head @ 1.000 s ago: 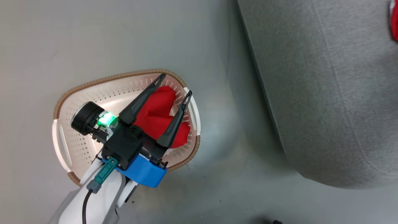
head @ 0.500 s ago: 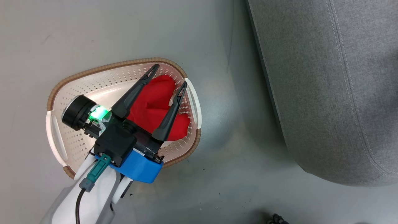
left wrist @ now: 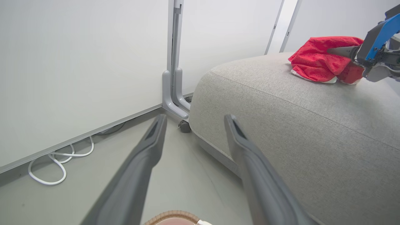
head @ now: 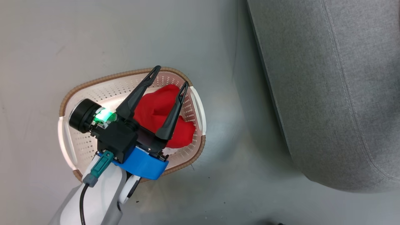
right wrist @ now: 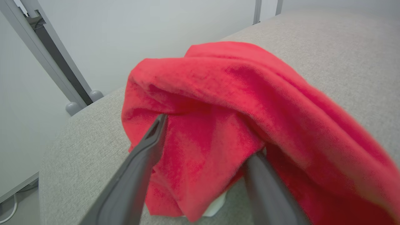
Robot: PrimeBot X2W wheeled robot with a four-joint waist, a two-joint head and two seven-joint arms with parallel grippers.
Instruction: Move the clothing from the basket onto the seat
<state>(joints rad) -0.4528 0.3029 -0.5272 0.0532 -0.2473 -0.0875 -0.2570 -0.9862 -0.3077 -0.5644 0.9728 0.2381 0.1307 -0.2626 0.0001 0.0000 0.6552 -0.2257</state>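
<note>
The basket stands on the grey floor, left of the seat. Red clothing lies bunched in the basket's right half. My left gripper hovers over it, open, with nothing between its fingers and its tips above the far rim. In the left wrist view the open left gripper points past the basket's rim at the seat's corner. A second red garment with white trim lies on the seat. My right gripper is open, and the garment drapes over one finger.
White wall panels with a grey post on castors stand behind the seat. A white cable loops on the floor by the wall. Bare grey floor separates the basket from the seat.
The head camera has shifted, so the whole picture moved and the red patch at the seat's right edge left it. My left gripper stays open over the basket, its tips now above the far rim.
</note>
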